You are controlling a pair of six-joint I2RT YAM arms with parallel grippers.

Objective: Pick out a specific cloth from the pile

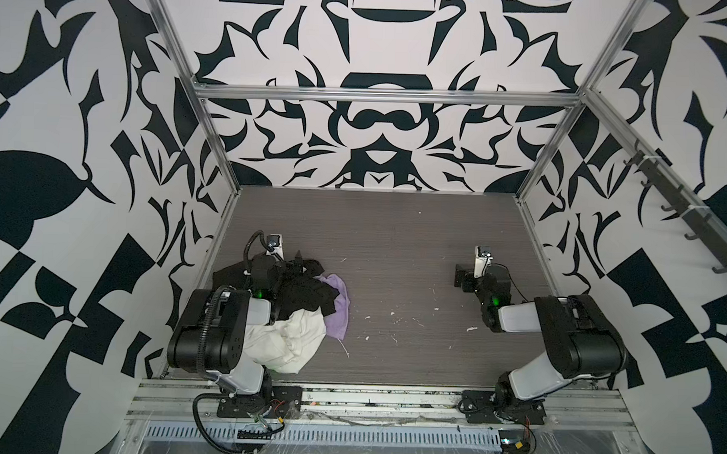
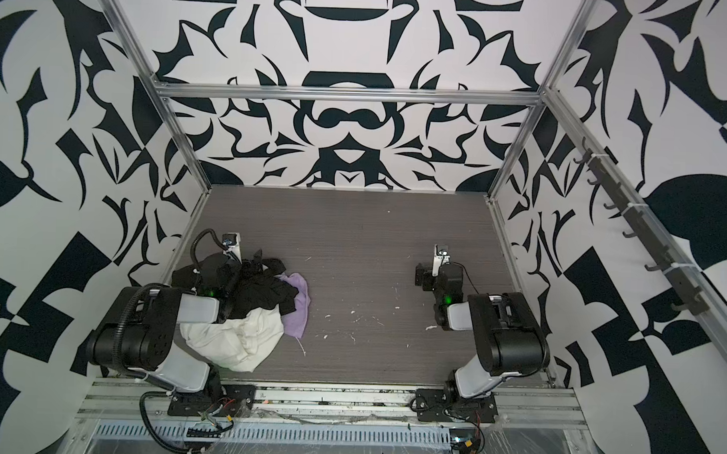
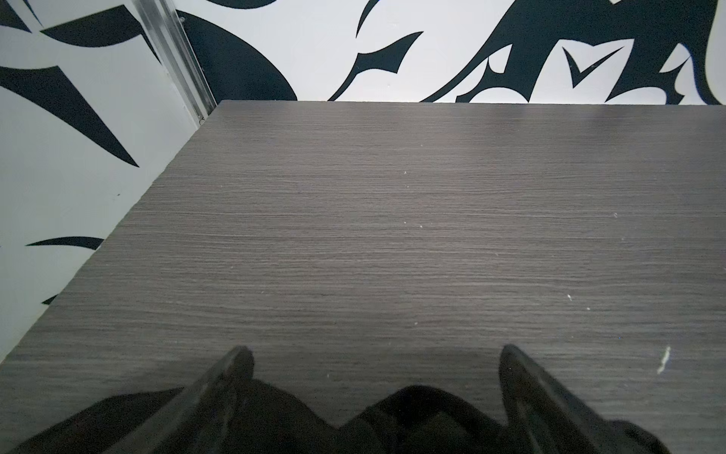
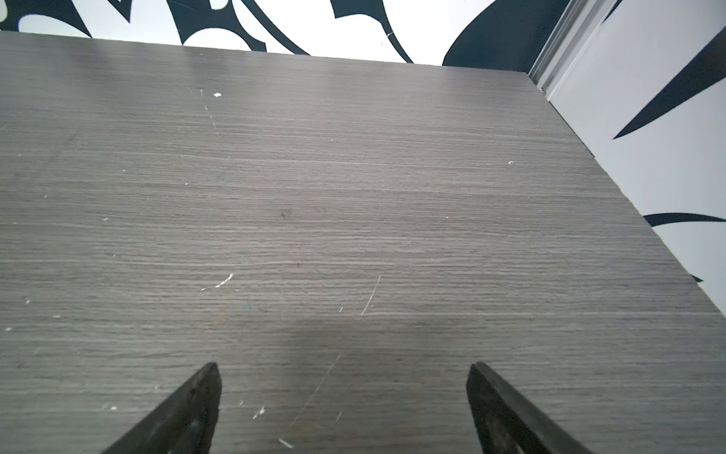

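Patterned walls (image 1: 66, 101) ring a grey table (image 1: 394, 237), with the pile (image 1: 300, 317) at its near left. The lavender cloth (image 1: 337, 308) shows on the pile's right side, partly under a black garment (image 1: 305, 292) and beside a cream garment (image 1: 291, 346). The left jaws gape above black fabric at the pile's far edge; the right jaws gape, empty, over bare table.
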